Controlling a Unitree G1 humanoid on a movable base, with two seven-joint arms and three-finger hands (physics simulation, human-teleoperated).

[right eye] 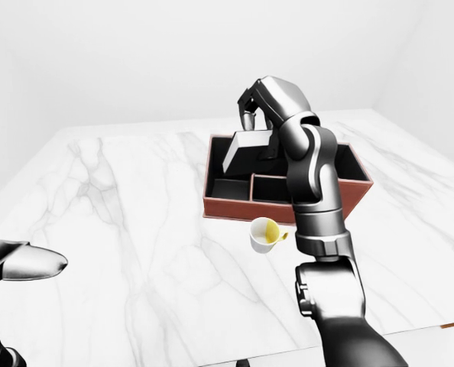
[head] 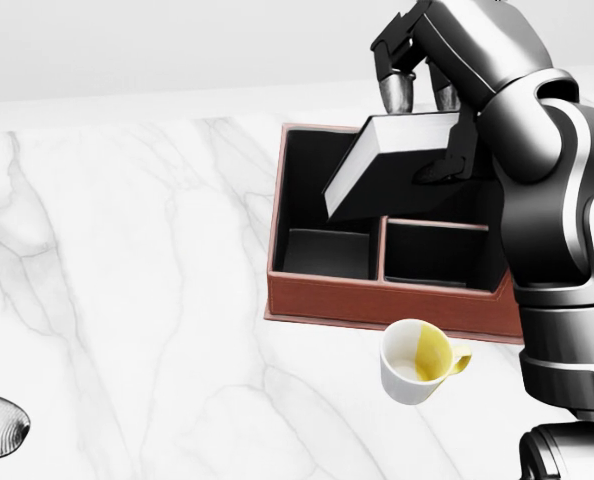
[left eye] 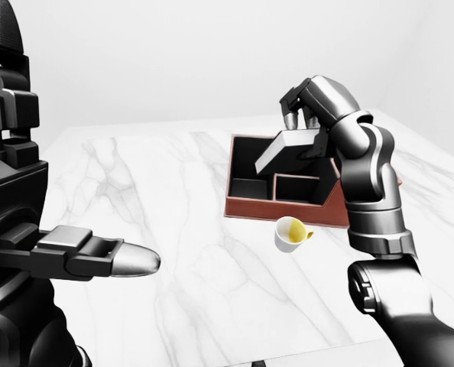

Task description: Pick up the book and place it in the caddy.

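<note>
Pinching the tilted book [head: 392, 160], right-hand fingers [head: 397, 92] hold it over the caddy [head: 377, 298], clear of its rim

Right hand [right eye: 259, 107] holding the book [right eye: 248, 145] over the caddy [right eye: 349, 200]
The book tilts above the caddy's central divider; a yellow-lined cup [right eye: 264, 234] sits on the marble surface [right eye: 135, 229], just near of the caddy.
</note>
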